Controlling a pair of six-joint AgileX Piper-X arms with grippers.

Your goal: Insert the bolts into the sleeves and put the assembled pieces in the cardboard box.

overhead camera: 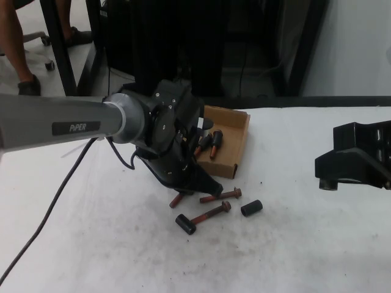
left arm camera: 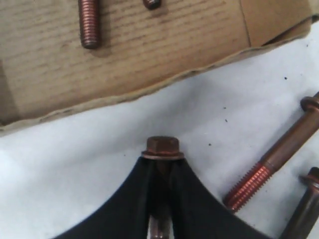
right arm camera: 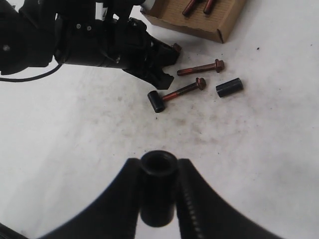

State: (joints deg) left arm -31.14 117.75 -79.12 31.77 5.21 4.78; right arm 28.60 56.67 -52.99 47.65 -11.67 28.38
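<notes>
Bolt (left arm camera: 162, 145) in left tool (left arm camera: 163, 165)

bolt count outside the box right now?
3. One bolt sits in the left gripper by the box. A bare bolt lies on the bench; beside it, a bolt with a loose sleeve against its tip. The arm may hide more.

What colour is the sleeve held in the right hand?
Black. The sleeve shows best in the right wrist view, between the right hand's fingers.
</notes>
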